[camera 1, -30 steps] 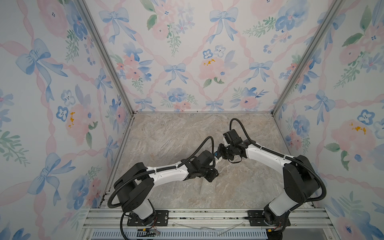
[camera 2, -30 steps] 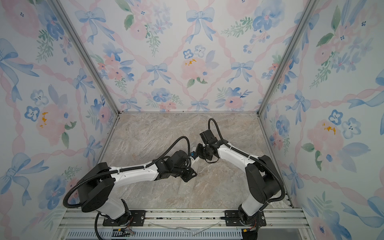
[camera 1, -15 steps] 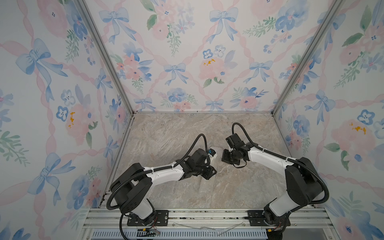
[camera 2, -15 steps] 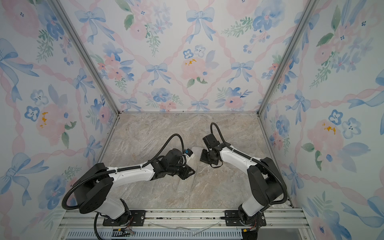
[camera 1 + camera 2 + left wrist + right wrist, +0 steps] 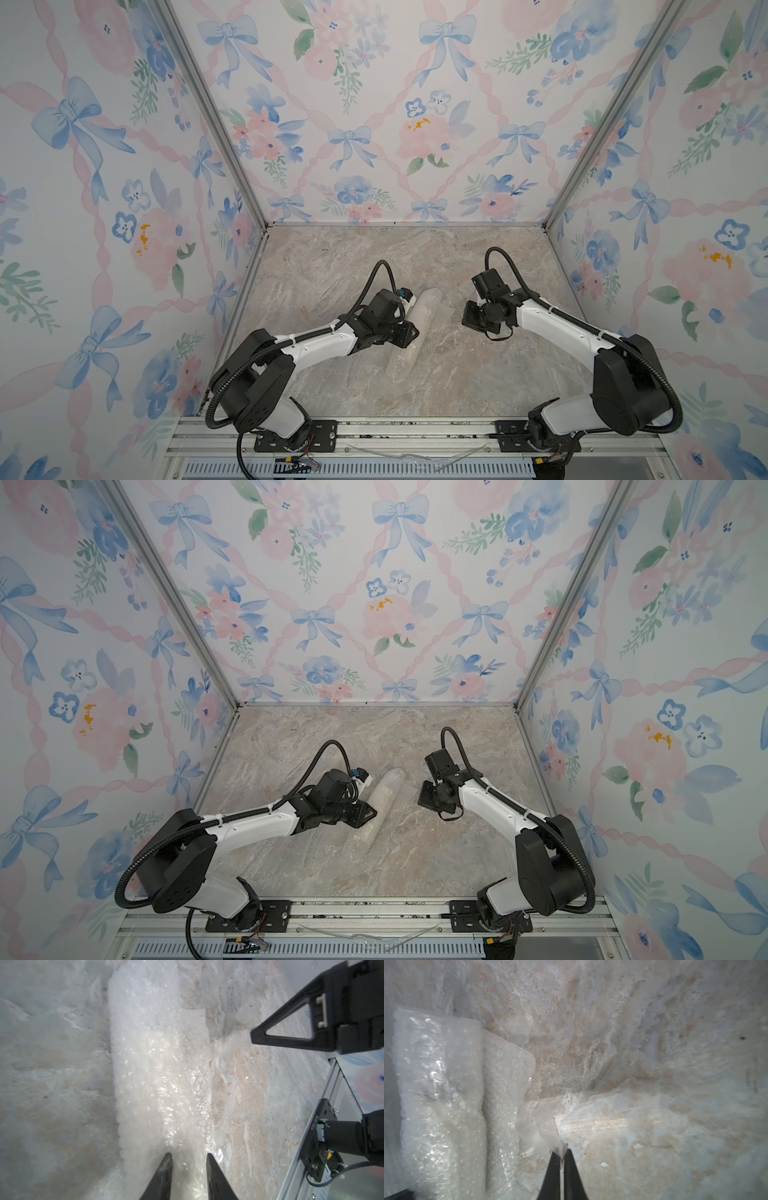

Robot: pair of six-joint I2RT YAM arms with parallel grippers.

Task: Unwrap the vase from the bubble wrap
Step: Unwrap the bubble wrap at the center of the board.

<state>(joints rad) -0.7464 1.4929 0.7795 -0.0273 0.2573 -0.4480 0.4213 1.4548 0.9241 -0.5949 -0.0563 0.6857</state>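
Observation:
The bubble wrap (image 5: 428, 301) (image 5: 390, 781) lies as a long whitish roll on the marble floor, running from the middle back toward the front. The vase is hidden inside it. My left gripper (image 5: 411, 334) (image 5: 189, 1156) sits on the roll's middle, jaws partly closed with nothing gripped between them. My right gripper (image 5: 467, 318) (image 5: 561, 1152) is off to the roll's right, shut on a small clear strip (image 5: 548, 1128) that looks like tape. I cannot tell whether the strip still joins the roll (image 5: 440, 1095), which has a loose flap (image 5: 508, 1064) beside it.
Floral walls close in the floor on the left, back and right. An aluminium rail (image 5: 415, 432) with both arm bases runs along the front, and a scrap of clear film (image 5: 415, 453) lies on it. Bare marble (image 5: 457, 374) shows to the roll's right and in front.
My right gripper has pulled away to the right from the left gripper and the roll, taking the clear strip with it. The left gripper has stayed on the roll.

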